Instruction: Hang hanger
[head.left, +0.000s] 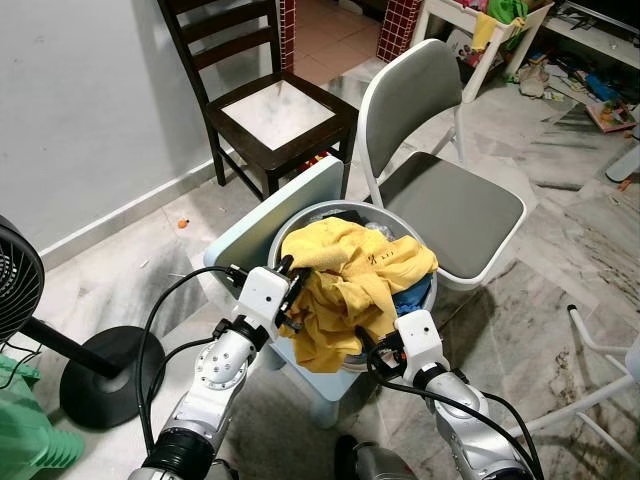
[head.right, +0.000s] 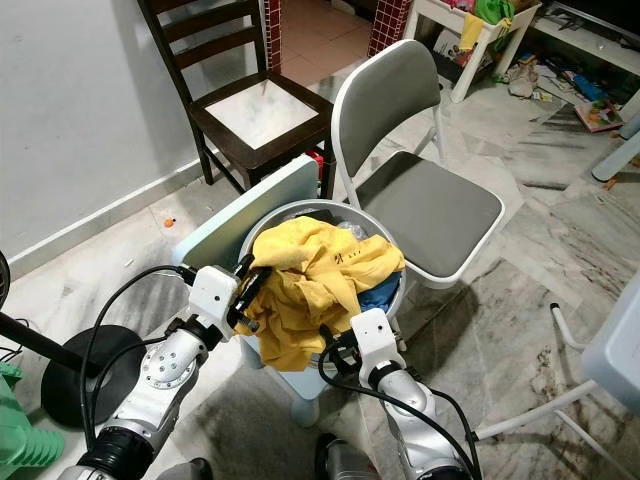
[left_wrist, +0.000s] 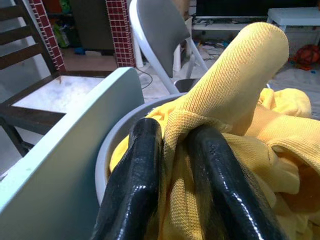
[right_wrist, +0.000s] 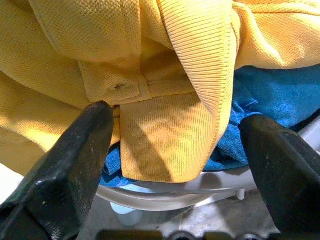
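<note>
Left gripper (left_wrist: 172, 165) pinched fold of yellow shirt (head.left: 350, 280) at basket (head.right: 300, 212) rim. Right gripper (right_wrist: 175, 145) spread wide, fingers either side of shirt hem over blue cloth (right_wrist: 272, 95). Basket sat on small chair (head.left: 255, 225).

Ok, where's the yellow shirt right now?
The yellow shirt is heaped in the grey basket on the pale blue stool, between both grippers; the left gripper pinches its edge.
</note>
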